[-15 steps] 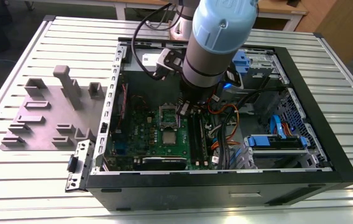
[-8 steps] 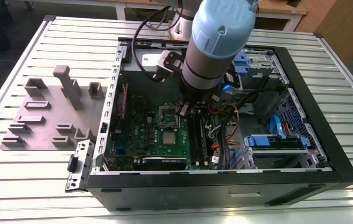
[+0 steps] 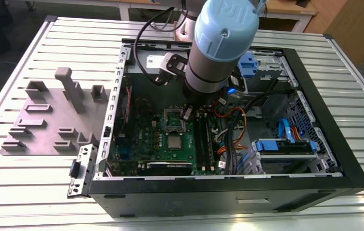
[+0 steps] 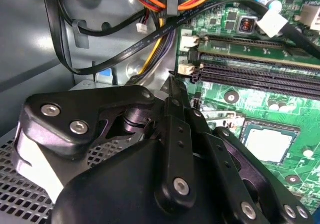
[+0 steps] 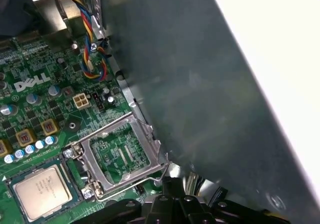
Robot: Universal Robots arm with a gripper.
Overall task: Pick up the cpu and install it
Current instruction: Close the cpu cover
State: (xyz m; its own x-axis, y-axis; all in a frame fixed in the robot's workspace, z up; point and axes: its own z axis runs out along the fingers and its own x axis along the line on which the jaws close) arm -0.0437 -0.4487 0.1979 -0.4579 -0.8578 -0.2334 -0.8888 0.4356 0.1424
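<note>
Reaching down into one open computer case, the single robot arm puts its gripper low over one green motherboard. The tip sits at the edge of one raised silver retention frame, by its thin wire lever. The gripper is closed, and nothing shows held in it. One cpu lies flat in its socket just past that frame from the tip, apart from the gripper. Judging by this, the chip looks already placed and the work is at the frame. Any further move calls for fine, level handling, as lever, frame and chip crowd together.
</note>
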